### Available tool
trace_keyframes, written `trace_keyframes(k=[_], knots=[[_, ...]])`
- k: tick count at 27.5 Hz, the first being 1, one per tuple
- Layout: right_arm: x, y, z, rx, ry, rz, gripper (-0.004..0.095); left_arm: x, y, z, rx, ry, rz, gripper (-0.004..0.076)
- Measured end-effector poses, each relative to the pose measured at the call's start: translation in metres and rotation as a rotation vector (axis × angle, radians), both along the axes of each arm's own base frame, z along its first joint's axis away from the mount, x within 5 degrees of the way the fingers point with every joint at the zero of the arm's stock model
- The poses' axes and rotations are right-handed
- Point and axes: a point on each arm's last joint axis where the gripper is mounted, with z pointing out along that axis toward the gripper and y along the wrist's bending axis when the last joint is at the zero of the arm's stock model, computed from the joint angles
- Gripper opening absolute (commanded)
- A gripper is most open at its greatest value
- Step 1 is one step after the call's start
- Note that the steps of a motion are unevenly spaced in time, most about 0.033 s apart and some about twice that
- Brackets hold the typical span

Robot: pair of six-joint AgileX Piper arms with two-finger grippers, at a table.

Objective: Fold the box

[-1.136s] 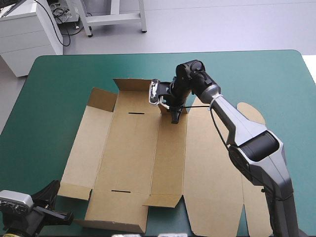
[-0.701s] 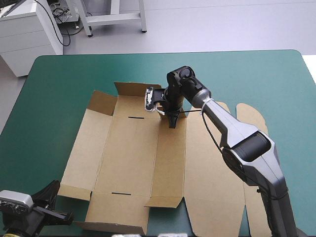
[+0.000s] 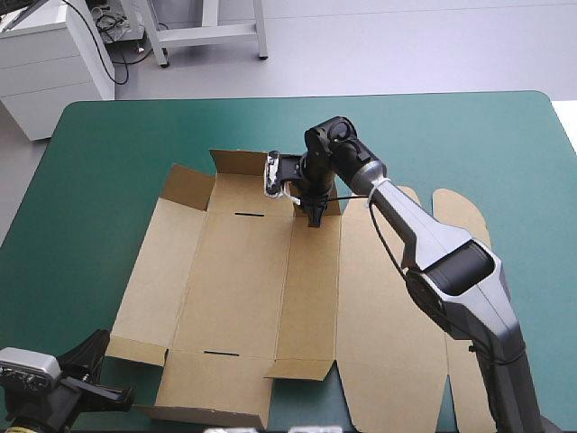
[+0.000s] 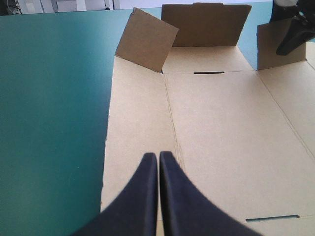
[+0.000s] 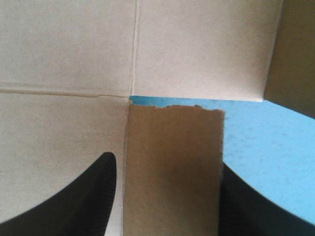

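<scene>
Desk [image 3: 108,162]: teal-green cover, filling most of the high view.
Left hand [image 4: 158,156]: in the lower left corner of the high view, close to the box's near left corner. Its black fingers are pressed together into one point and hold nothing.
Box [image 3: 239,280]: brown board lying open on the middle of the desk, from left of centre to the lower right of the high view. The main panels lie flat.
Raised parts: a corner flap [image 3: 187,184] and the far wall [image 3: 245,160] tilt up along the box's far edge, upper left of centre.
Slots: one thin slot [image 3: 249,215] near the far wall, another [image 3: 222,352] near the near edge.
Right hand [image 3: 315,219]: just above the centre of the high view, pointing down at the box's far edge. Its fingers are partly open with a small upright flap [image 5: 172,167] standing between them. Whether they touch it cannot be told.
Right panel [image 3: 388,307]: flat on the desk, with rounded tabs [image 3: 455,212] at its far end.
</scene>
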Motion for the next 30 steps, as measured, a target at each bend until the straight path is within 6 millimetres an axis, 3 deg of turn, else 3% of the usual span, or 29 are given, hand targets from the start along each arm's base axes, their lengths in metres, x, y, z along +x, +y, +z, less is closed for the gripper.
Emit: trace_keyframes(k=[6, 10, 18, 21, 26, 28, 30], knots=[[0.003, -0.002, 0.060, 0.134, -0.137, -0.150, 0.0481, 0.000, 0.000, 0.000, 0.000, 0.000, 0.000, -0.0008], [0.000, -0.016, 0.094, 0.176, -0.233, -0.313, 0.0396, 0.000, 0.000, 0.000, 0.000, 0.000, 0.000, -0.0008], [-0.030, -0.073, 0.181, 0.450, -0.311, -0.640, 0.0374, 0.000, 0.000, 0.000, 0.000, 0.000, 0.000, -0.0008], [-0.052, -0.101, 0.216, 0.581, -0.315, -0.705, 0.0286, 0.000, 0.000, 0.000, 0.000, 0.000, 0.000, -0.0008], [-0.112, -0.139, 0.261, 0.688, -0.352, -0.752, -0.0021, 0.000, 0.000, 0.000, 0.000, 0.000, 0.000, -0.0008], [-0.140, -0.152, 0.270, 0.704, -0.355, -0.751, -0.0015, 0.000, 0.000, 0.000, 0.000, 0.000, 0.000, -0.0008], [-0.180, -0.170, 0.272, 0.715, -0.344, -0.759, -0.0015, 0.000, 0.000, 0.000, 0.000, 0.000, 0.000, -0.0008]])
